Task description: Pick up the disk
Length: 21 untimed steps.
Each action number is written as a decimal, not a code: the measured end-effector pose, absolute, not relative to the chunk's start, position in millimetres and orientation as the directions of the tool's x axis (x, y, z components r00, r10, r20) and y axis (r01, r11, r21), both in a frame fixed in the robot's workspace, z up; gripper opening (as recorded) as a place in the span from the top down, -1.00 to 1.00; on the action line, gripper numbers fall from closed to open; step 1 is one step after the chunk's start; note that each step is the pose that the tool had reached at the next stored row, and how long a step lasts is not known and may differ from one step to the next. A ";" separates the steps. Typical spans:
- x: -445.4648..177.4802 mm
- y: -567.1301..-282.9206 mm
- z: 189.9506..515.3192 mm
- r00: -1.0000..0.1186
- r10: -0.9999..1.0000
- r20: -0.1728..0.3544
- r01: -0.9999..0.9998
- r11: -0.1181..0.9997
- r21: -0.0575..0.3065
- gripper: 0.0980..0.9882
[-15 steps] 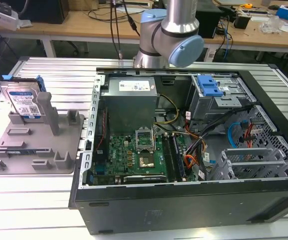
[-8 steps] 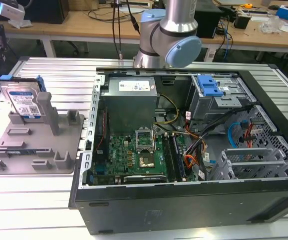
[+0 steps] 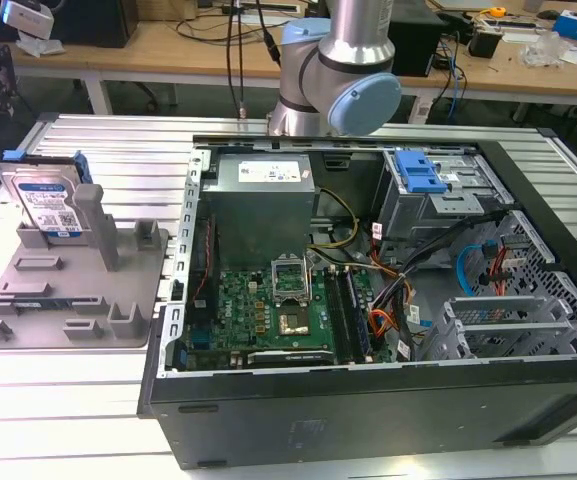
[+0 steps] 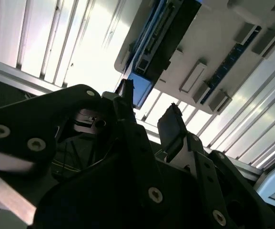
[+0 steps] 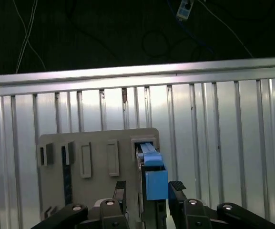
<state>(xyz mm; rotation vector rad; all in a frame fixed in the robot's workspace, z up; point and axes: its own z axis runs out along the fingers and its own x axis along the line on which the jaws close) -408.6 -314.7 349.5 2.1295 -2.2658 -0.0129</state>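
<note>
Tool (image 5: 148, 186) spread, disk (image 5: 155, 177) upright in tray (image 5: 95, 139)

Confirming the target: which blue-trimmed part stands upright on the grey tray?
The disk, labelled, at the exterior view's left; the blue bracket sits inside the computer case.

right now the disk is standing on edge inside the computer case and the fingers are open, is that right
Not quite. The disk stands on edge in the grey holder tray, beside the computer case and not inside it; the exterior view shows this. The fingers are open, as you say.
</note>
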 end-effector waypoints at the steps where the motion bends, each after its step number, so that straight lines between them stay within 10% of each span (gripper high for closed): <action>1: -408.7 -313.9 349.5 -0.062 -0.998 0.018 -0.998 0.062 0.028 0.14; 21: -407.5 -311.3 342.8 0.004 -1.000 0.018 -1.000 -0.003 0.028 0.14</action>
